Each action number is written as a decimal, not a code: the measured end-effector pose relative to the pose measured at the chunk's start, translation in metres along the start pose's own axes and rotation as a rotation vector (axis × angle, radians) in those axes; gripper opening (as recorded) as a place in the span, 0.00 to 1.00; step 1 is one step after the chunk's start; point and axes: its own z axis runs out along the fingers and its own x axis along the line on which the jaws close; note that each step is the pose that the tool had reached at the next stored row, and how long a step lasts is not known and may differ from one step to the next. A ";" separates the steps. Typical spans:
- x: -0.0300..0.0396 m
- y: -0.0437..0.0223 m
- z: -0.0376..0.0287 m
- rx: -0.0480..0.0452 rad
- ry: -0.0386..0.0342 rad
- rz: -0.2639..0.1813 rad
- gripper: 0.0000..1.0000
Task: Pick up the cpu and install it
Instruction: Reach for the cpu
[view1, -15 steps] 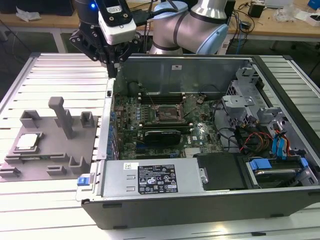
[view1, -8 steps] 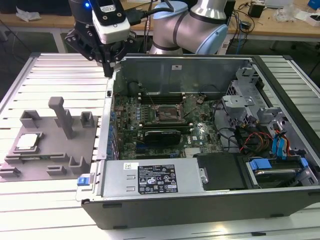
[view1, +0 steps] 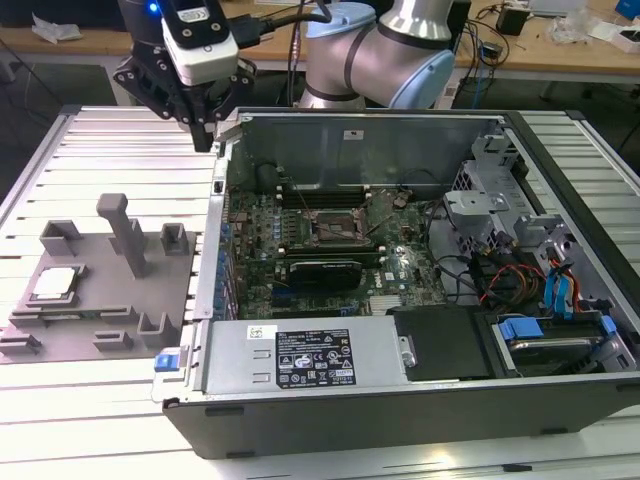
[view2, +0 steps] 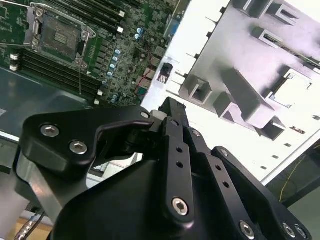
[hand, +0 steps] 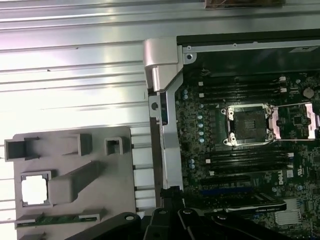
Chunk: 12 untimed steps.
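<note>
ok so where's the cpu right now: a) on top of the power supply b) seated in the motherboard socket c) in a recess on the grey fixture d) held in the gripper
c: in the exterior view the cpu lies in a recess of the grey fixture. The motherboard socket looks empty, and the gripper hangs apart from the cpu, near the case's corner.

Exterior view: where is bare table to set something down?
Bare table lies nearer the camera than the grey fixture holding the cpu, and behind it, toward the gripper. The open case is crowded.
</note>
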 end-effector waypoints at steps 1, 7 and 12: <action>0.0019 0.0003 0.0000 -0.0001 0.0000 0.000 0.11; 0.0143 0.0028 -0.0002 0.0000 0.0001 0.000 0.11; 0.0255 0.0058 -0.0003 0.0000 0.0000 0.000 0.11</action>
